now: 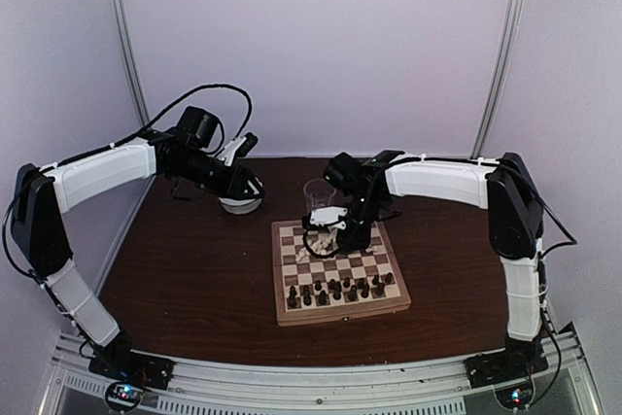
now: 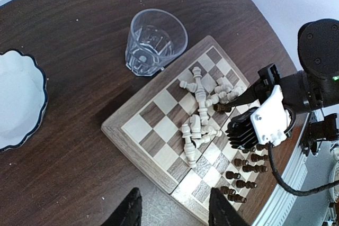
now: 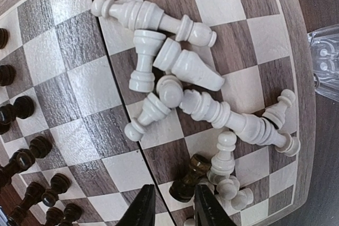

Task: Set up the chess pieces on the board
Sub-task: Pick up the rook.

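Chess pieces: R-wrist view shows you toppled whites; overhead blurs them.
L gripper: open, empty.
R gripper: slim gap by dark piece; grip unclear.
Glass: base shows thru.

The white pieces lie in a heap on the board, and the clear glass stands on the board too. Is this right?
No: the clear glass stands on the table, just off the board, as the left wrist view shows. The white pieces do lie heaped on it.
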`<state>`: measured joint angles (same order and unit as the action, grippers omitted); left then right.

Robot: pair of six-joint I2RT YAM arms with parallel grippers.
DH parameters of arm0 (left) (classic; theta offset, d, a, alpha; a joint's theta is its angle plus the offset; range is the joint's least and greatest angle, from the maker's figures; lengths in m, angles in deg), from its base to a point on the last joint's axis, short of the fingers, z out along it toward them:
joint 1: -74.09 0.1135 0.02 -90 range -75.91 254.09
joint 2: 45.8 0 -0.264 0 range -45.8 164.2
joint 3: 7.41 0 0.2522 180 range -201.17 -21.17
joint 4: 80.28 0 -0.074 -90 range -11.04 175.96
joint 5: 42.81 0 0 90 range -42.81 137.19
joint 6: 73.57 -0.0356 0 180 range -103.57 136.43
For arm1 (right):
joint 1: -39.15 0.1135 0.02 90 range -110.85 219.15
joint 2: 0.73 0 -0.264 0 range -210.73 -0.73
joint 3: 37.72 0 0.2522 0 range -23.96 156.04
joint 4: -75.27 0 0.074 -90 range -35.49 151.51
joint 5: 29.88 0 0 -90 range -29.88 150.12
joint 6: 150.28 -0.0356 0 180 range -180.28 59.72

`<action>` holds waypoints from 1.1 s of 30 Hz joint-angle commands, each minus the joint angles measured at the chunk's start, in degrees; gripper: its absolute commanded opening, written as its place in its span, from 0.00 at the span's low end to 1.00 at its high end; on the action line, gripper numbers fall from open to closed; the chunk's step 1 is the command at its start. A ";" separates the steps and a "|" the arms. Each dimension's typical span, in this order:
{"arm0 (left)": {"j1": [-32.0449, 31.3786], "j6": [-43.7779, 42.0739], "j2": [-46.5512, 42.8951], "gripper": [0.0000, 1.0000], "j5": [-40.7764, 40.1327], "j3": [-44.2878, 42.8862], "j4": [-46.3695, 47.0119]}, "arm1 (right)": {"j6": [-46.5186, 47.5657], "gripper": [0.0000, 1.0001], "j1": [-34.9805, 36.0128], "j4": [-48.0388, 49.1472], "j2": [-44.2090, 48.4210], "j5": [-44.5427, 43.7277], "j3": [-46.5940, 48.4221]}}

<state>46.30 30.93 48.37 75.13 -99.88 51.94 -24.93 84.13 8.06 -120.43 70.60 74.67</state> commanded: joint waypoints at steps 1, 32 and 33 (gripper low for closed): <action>0.11 0.35 -1.62 0.44 0.80 0.32 2.31 | -1.16 0.28 -0.31 0.28 -1.73 -1.36 0.40; 0.11 0.39 -1.54 0.44 1.54 0.36 2.35 | 0.57 0.30 -0.60 -0.80 -1.77 -1.45 -1.24; 0.11 0.36 -1.54 0.44 1.55 0.32 2.33 | 0.78 0.30 -0.60 -1.09 -2.00 -1.24 -1.25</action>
<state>46.30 30.96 48.37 75.64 -99.88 51.96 -25.41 83.75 8.12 -122.35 69.07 74.01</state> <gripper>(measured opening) 0.437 0.296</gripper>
